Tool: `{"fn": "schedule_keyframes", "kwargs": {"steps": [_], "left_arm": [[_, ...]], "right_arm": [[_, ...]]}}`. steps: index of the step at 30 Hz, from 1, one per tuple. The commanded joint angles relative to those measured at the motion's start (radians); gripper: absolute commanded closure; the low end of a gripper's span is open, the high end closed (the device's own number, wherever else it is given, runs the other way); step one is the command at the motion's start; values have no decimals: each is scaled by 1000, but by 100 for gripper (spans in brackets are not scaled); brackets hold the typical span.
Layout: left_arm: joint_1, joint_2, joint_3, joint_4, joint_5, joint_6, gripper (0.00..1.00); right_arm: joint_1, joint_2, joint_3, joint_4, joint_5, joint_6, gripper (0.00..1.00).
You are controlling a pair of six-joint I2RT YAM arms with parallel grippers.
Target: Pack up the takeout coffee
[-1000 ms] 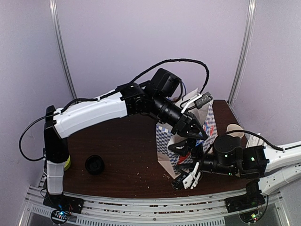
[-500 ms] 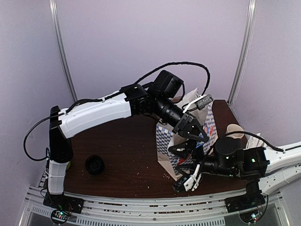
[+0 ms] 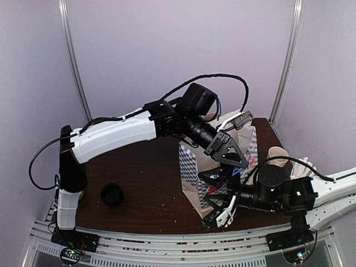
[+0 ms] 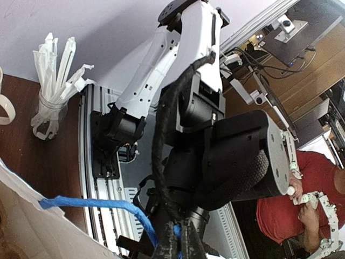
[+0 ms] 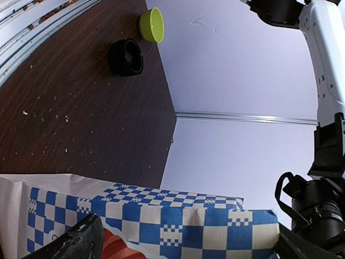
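Brown table (image 3: 139, 167). Blue-check paper bag (image 3: 192, 172) on its right part. L gripper (image 3: 240, 162) clenched on bag's blue handle (image 4: 97, 205). R gripper (image 3: 218, 199) spread wide, bag between its fingers. Coffee cup: can't tell where.

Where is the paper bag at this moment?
In the top view the checkered paper bag stands on the right half of the table, under the left end effector and with the right end effector at its near side.
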Motion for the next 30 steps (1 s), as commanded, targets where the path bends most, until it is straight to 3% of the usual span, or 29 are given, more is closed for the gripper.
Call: {"fn": "schedule_keyframes", "kwargs": {"steps": [1,7,21,26,28,30], "left_arm": [[0,4,-23,499,-152,-81,100],[7,-15,-85,590,-127,-178,100],[17,-40,-118,550,-136,-174,100],[18,-46,-128,551,-137,-167,100],[17,-47,-129,551,-136,-167,100],[17,-47,-130,551,-134,-165,100]], "right_arm": [[59,43,-17,117,-174,-6,0],[65,54,-32,179,-188,3,0],[65,101,-14,197,-138,54,0],[65,105,-9,194,-138,41,20],[65,112,-6,199,-135,45,36],[66,116,-4,206,-133,44,59]]}}
